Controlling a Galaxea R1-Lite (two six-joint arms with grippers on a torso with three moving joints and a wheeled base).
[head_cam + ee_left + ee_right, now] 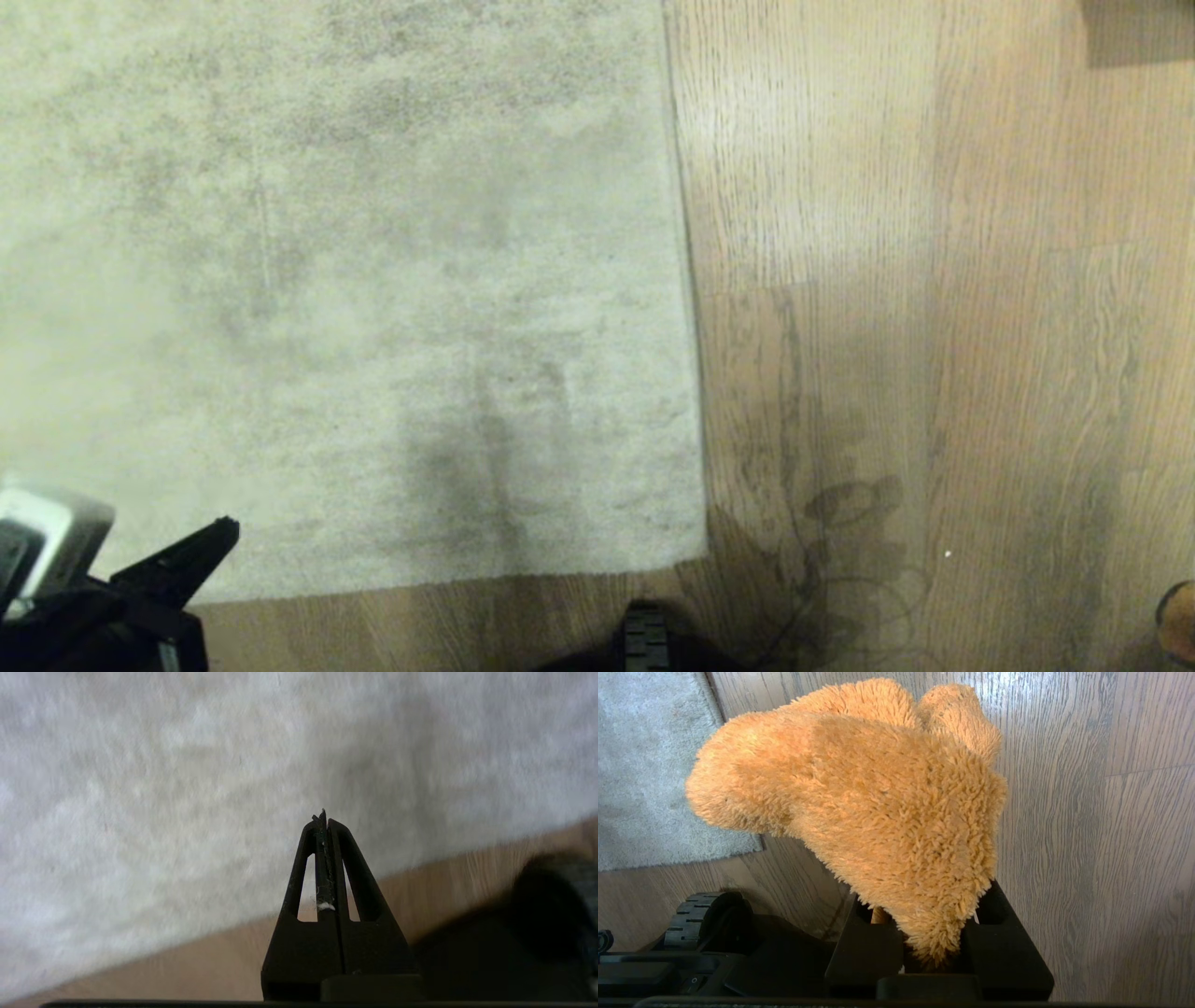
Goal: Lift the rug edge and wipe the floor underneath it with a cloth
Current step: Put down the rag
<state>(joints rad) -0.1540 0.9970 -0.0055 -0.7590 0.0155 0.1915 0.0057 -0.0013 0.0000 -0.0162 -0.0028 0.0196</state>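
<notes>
Your rug (355, 280) fills the head view from nine o'clock through twelve, lying flat on the wood floor (934, 280), which takes up the whole three o'clock side and a thin strip along six. The rug edge (686, 280) runs from twelve o'clock down to a corner near five, then turns back toward seven; nowhere along it is the hem raised, so I judge the lifting step has not begun and no floor under the rug is exposed yet. Your left gripper (219, 537) shows at the seven o'clock corner of the head view, over the near part of the rug, and its wrist view shows the left gripper (323, 819) with its jaws pressed together on nothing, pointing across the pile with the near hem just behind it. The cloth (859, 807), an orange fuzzy rag, is in the right gripper (931, 947), whose jaws are clamped on its lower tuft; that arm is held high beside the base, off the rug, over bare floor near the rug's corner. Next, as I read it, you need to part the left jaws, bring them down to the near hem, pinch it and raise it enough for the cloth to pass beneath. Keep the right arm waiting until planks show under the fold.
</notes>
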